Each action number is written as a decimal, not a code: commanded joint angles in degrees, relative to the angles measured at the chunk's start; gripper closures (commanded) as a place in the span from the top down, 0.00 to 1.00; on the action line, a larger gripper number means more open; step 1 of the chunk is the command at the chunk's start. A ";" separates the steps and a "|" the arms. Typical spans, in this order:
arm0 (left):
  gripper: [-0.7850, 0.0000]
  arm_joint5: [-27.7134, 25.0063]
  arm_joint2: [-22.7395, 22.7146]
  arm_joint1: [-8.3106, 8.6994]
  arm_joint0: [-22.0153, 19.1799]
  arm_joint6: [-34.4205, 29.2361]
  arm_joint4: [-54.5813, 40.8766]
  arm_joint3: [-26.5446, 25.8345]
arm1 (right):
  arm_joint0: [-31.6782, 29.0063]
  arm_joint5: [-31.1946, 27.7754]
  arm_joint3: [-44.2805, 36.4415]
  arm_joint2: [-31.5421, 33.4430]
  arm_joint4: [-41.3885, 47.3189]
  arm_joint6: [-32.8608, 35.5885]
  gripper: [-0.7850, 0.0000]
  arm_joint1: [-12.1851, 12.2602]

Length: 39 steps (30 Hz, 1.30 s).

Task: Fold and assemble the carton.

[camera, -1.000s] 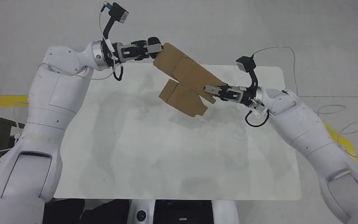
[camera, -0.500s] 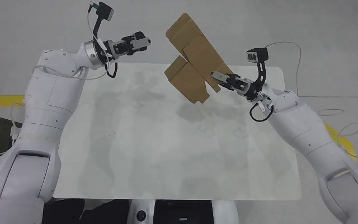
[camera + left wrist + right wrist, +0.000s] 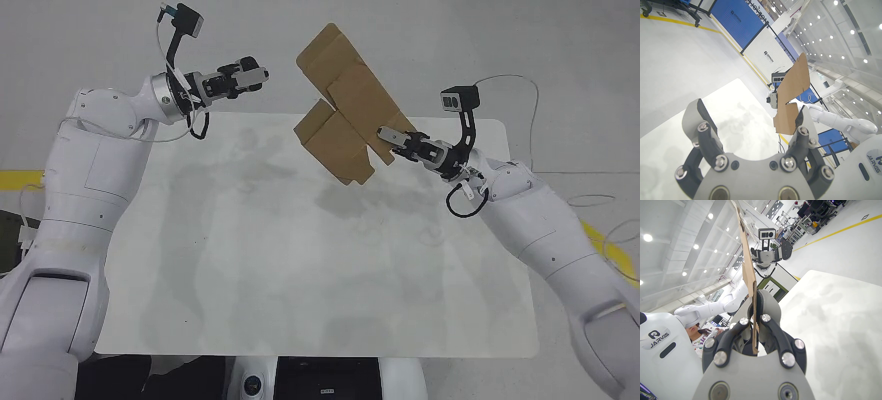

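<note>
the right gripper (image 3: 389, 136) clamps an edge of the flat carton (image 3: 345, 105), lifted higher than a second ago. the left gripper (image 3: 263, 74) has let go, spread wide, well apart.

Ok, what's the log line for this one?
carton: flat, unassembled, held above the table, far edge | right gripper: shut on carton | left gripper: open, clear of carton
</note>
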 commanded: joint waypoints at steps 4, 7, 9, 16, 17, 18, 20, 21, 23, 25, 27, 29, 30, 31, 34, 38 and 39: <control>1.00 0.23 -0.03 0.01 0.18 0.35 0.05 -0.10 | 0.00 0.00 0.00 0.00 0.00 0.00 0.00 0.00; 1.00 2.78 -0.67 0.25 1.50 2.86 0.97 -1.96 | -0.55 1.32 -0.60 0.16 -0.20 -0.76 0.00 -0.01; 1.00 4.03 -1.19 0.41 2.38 3.35 0.44 -2.98 | -1.12 4.26 -1.80 0.78 -1.13 -1.37 0.00 0.07; 1.00 9.21 -3.25 1.03 4.75 -1.36 -6.00 -4.47 | -2.59 12.76 -3.14 3.84 -1.07 -1.90 0.00 0.37; 1.00 9.91 -3.58 1.13 4.95 -2.48 -7.15 -4.47 | -2.65 14.48 -3.02 4.22 -1.25 -2.43 0.00 0.37; 1.00 10.44 -3.83 1.22 5.15 -3.51 -7.85 -4.43 | -2.78 16.21 -3.00 4.52 -1.37 -2.94 0.00 0.33; 1.00 11.19 -4.16 1.34 5.56 -5.02 -8.91 -4.37 | -2.89 19.47 -3.35 5.05 -1.73 -3.64 0.00 0.22; 1.00 11.58 -4.16 1.35 5.84 -5.65 -9.43 -4.39 | -2.99 21.98 -3.49 5.15 -1.87 -3.88 0.00 0.15; 1.00 12.03 -4.08 1.31 6.18 -6.40 -10.05 -4.66 | -2.59 26.79 -4.17 5.44 -2.80 -4.11 0.00 0.04; 1.00 12.86 -3.71 1.15 6.64 -6.74 -11.02 -5.14 | -2.44 30.75 -5.33 5.79 -3.61 -4.56 0.00 -0.06; 1.00 13.94 -3.18 0.94 6.87 -7.01 -11.74 -5.78 | -2.43 33.57 -6.25 6.29 -5.00 -5.46 0.00 -0.08; 1.00 15.15 -2.42 0.66 7.14 -7.12 -12.31 -6.61 | -2.64 36.13 -7.24 6.75 -5.89 -5.86 0.00 -0.10; 1.00 15.71 -2.00 0.52 7.28 -7.07 -12.45 -7.05 | -2.81 37.17 -7.61 7.06 -6.12 -6.22 0.00 -0.12; 1.00 16.26 -1.53 0.36 7.44 -6.96 -12.51 -7.45 | -3.03 37.96 -8.01 7.39 -6.16 -6.45 0.00 -0.15; 1.00 18.36 0.13 -0.24 7.97 -5.82 -12.83 -7.94 | -3.64 39.57 -9.08 8.26 -6.38 -6.92 0.00 -0.29; 1.00 21.92 2.17 -1.25 7.83 -4.19 -14.62 -7.48 | -4.53 41.26 -10.63 9.36 -6.79 -7.67 0.00 -0.50; 1.00 22.49 2.62 -1.48 7.75 -4.16 -14.95 -7.35 | -4.78 41.62 -10.95 9.64 -6.89 -7.76 0.00 -0.54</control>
